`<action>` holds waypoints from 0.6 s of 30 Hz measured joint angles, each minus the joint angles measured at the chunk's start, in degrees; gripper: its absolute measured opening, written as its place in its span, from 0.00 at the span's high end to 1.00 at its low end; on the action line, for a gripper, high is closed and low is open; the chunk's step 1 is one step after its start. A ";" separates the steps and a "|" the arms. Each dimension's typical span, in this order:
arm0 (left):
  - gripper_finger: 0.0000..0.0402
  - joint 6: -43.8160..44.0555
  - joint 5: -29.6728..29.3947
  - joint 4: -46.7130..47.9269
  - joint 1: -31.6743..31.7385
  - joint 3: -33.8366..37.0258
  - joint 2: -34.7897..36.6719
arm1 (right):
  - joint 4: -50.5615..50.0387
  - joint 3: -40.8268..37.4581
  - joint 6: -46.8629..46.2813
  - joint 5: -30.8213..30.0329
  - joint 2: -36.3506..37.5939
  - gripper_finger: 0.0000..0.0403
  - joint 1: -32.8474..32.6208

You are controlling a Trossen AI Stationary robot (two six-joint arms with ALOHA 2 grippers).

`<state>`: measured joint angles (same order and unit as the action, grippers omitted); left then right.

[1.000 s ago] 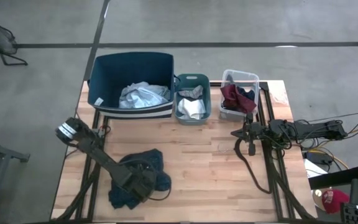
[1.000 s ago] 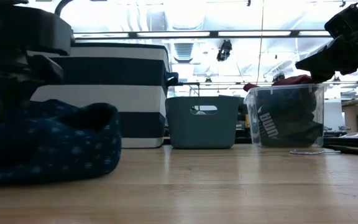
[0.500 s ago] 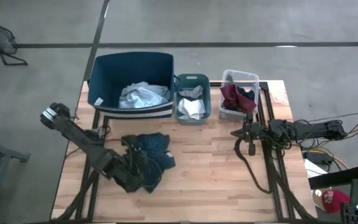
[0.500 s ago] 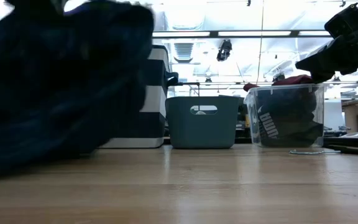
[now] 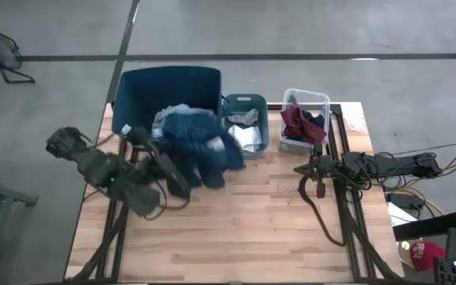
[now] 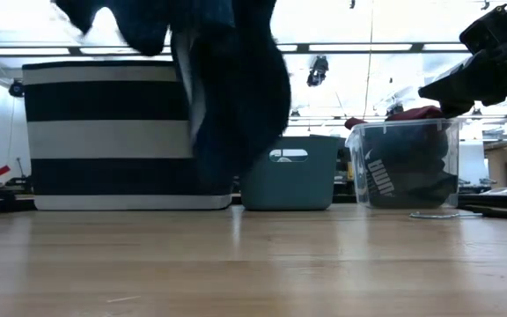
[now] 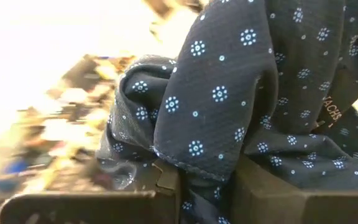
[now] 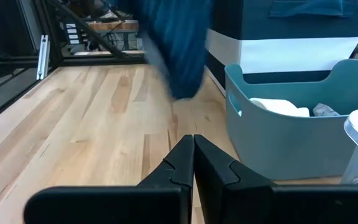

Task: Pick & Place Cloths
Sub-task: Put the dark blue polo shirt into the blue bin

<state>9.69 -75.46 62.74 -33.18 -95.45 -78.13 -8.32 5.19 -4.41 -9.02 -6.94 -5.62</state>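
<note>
The left pincer (image 7: pixel 207 186) is clamped on the dark teal patterned cloth (image 5: pixel 200 150), which hangs lifted off the desk (image 5: pixel 252 229) at the front edge of the large blue bin (image 5: pixel 145 95), partly over the small teal bin (image 5: pixel 248 101); the cloth bears small pale dotted rosettes and a tag on which the letters "ACHS" can be read.

Three bins stand in a row along the far side of the desk; the large blue bin, white-striped on its front, holds one pale blue-grey cloth (image 5: pixel 169 115); the small teal bin holds a white cloth (image 5: pixel 249 138) with a greyish piece behind it; the clear plastic bin (image 5: pixel 305 99) holds a maroon cloth (image 5: pixel 294 123) and a dark navy cloth (image 5: pixel 313 123); in the low view white lettering on that dark fabric reads "PUMA" (image 6: pixel 377 176) through the clear wall.

The right pincer (image 5: pixel 319 190) waits with its fingers pressed together and nothing between them, over the desk near its right edge, in front of the clear bin.
</note>
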 joint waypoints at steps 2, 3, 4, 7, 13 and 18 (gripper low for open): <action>0.83 -4.26 -5.69 -0.13 1.63 -3.12 0.00 | 0.00 -0.01 0.05 0.00 0.00 0.98 0.00; 0.83 -6.18 -8.83 -0.14 2.47 -4.53 0.00 | 0.00 0.00 0.06 0.00 0.00 0.98 0.01; 0.83 -7.98 -12.27 -0.12 3.38 -5.80 0.00 | 0.00 -0.01 0.02 0.00 0.00 0.98 -0.01; 0.83 -12.73 -14.84 -0.15 7.46 -9.84 0.21 | 0.00 0.00 0.07 0.00 0.00 0.98 -0.01; 0.83 -8.94 -14.59 -0.31 19.18 -13.80 1.00 | 0.00 0.00 0.05 0.00 0.00 0.98 0.01; 0.83 -13.38 -14.57 -0.69 31.32 -15.57 1.20 | 0.00 0.00 0.04 0.00 0.00 0.98 0.00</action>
<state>-3.69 -90.04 62.05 -1.85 -111.01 -76.93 -8.32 5.19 -4.37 -9.02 -6.94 -5.62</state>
